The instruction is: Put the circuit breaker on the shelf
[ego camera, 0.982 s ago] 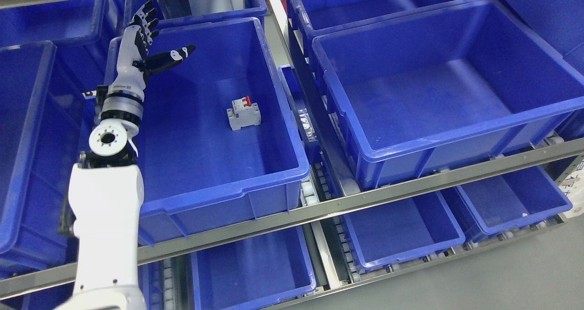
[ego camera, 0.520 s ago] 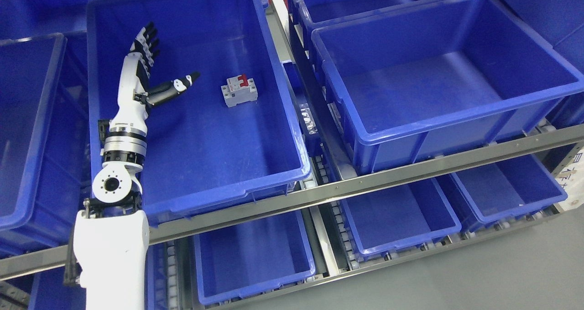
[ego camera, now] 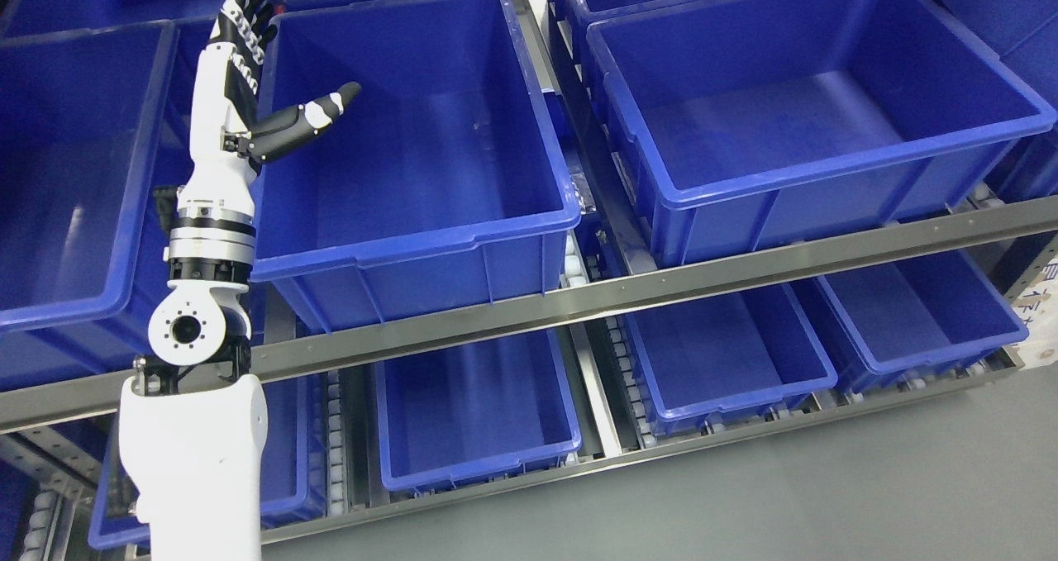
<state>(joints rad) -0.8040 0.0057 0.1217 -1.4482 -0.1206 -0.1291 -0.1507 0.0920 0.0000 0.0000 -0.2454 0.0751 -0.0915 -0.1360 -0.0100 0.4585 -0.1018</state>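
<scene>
Head view: the left hand [ego camera: 235,90] is raised on its white arm [ego camera: 194,454] at the left side of the rack, beside the left wall of the middle blue bin [ego camera: 430,239]. Its fingers [ego camera: 241,16] are stretched straight up and close together, the thumb [ego camera: 302,119] angled out over the bin, and they hold nothing. The circuit breaker cannot be seen; the near wall of the middle bin hides part of its floor. Another blue bin [ego camera: 826,181] sits to the right on the same shelf, behind the metal rail [ego camera: 661,284]. More blue bins stand on the lower shelf [ego camera: 628,454] beneath.
</scene>
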